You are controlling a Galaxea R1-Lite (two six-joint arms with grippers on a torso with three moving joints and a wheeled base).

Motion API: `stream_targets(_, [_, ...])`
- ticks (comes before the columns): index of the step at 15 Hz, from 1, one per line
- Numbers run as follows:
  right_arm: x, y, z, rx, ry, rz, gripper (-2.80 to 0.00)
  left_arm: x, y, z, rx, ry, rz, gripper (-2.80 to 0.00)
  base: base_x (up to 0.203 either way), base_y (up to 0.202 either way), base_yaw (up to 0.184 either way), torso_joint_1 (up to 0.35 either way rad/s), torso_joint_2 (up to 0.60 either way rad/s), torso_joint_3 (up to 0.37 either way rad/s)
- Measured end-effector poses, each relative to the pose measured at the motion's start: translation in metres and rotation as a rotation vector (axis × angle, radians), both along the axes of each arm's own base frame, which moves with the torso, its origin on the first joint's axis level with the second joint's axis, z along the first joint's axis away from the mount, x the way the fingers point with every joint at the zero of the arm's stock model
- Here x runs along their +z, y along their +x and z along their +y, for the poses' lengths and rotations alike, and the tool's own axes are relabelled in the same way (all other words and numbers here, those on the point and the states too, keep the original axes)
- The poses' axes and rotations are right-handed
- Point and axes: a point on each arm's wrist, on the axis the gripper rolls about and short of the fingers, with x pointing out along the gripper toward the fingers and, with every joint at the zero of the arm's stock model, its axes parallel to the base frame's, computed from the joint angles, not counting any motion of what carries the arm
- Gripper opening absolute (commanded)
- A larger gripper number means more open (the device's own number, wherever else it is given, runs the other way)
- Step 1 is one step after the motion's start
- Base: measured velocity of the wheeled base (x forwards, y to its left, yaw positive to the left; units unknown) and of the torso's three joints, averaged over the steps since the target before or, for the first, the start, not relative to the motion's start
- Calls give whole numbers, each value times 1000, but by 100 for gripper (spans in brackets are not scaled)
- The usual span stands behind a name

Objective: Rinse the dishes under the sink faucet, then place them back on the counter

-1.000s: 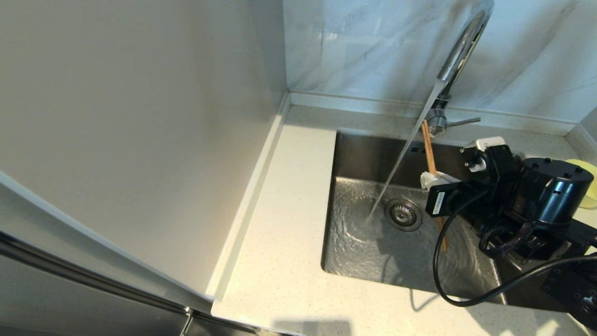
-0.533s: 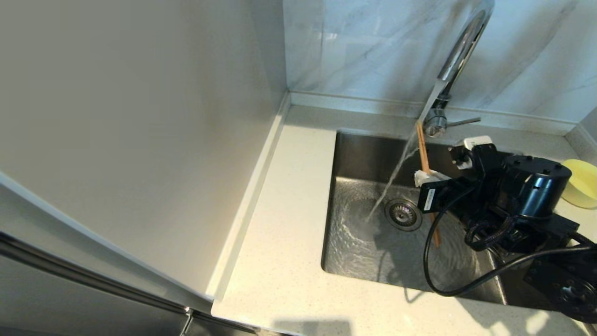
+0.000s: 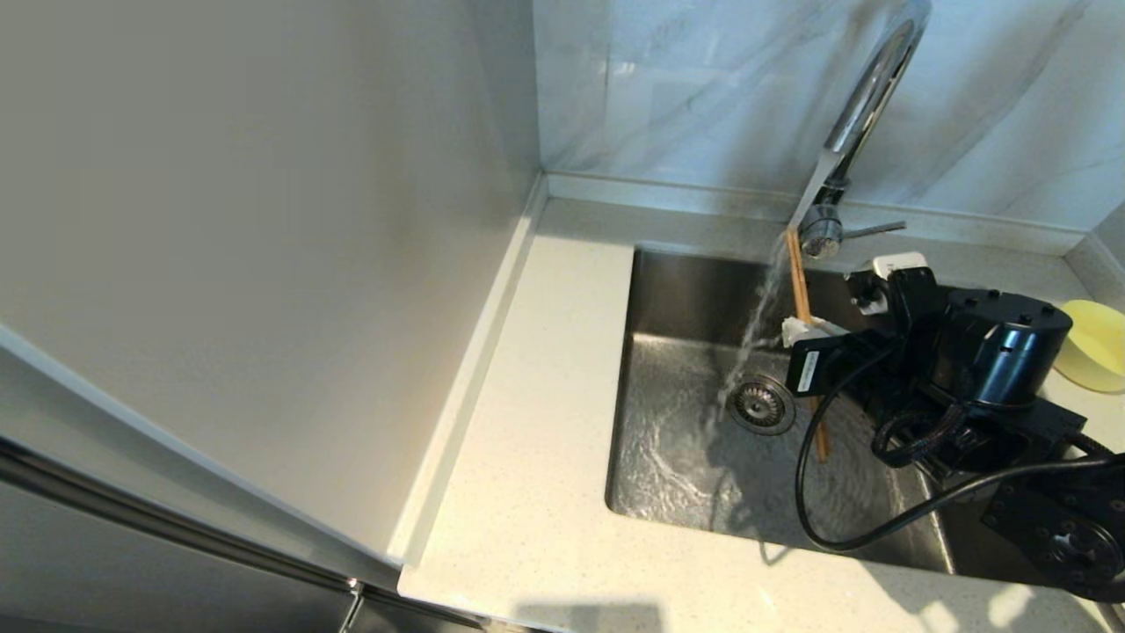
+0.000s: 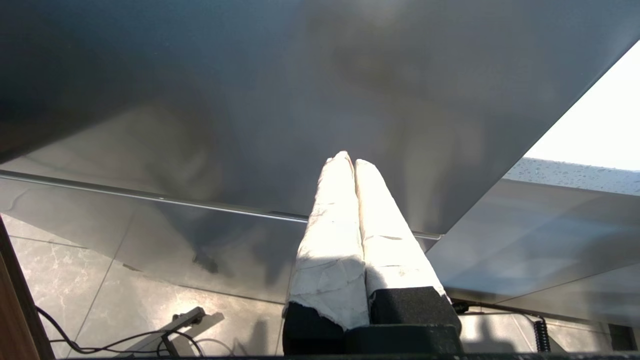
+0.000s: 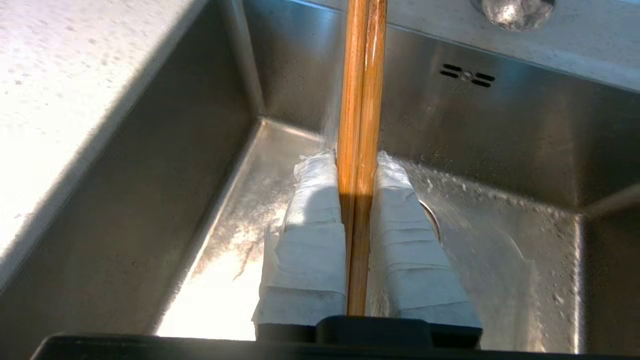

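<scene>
Right end effector (image 3: 802, 331), seen from the head camera, reaches over the sink (image 3: 677, 290), clamped on the chopsticks (image 3: 798, 272), held upright in the faucet's (image 3: 866, 88) running water; a yellow bowl (image 3: 1094, 347) sits on the desk (image 3: 527, 492) at far right. Left wrist camera: left end effector (image 4: 354, 165), fingers pressed together, empty, beside a grey panel. Right wrist camera: taped fingers (image 5: 310, 220) grip the chopsticks (image 5: 362, 100) above the wet basin.

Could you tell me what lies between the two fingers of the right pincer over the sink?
The pair of chopsticks, clamped side by side between the wrapped fingers of the right pincer; the right wrist view shows it best.
</scene>
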Motion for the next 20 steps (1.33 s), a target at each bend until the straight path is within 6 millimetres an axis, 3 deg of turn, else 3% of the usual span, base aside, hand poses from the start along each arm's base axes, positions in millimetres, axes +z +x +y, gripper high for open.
stream_targets(4, [-7, -10, -8, -36, -16, 32, -280, 0, 0, 0, 0, 0, 0, -280, 0, 0, 0, 0, 0, 0])
stream_targets(9, [-7, -10, -56, -244, -113, 47, -280, 0, 0, 0, 0, 0, 0, -280, 0, 0, 0, 0, 0, 0])
stream_targets(15, [68, -1, -99, -528, -361, -65, -280, 0, 0, 0, 0, 0, 0, -280, 0, 0, 0, 0, 0, 0])
stream_targets(16, [67, -4, -101, -534, -373, -43, -280, 0, 0, 0, 0, 0, 0, -280, 0, 0, 0, 0, 0, 0])
stream_targets(20, [15, -27, -106, -512, -451, 168, -280, 0, 0, 0, 0, 0, 0, -280, 0, 0, 0, 0, 0, 0])
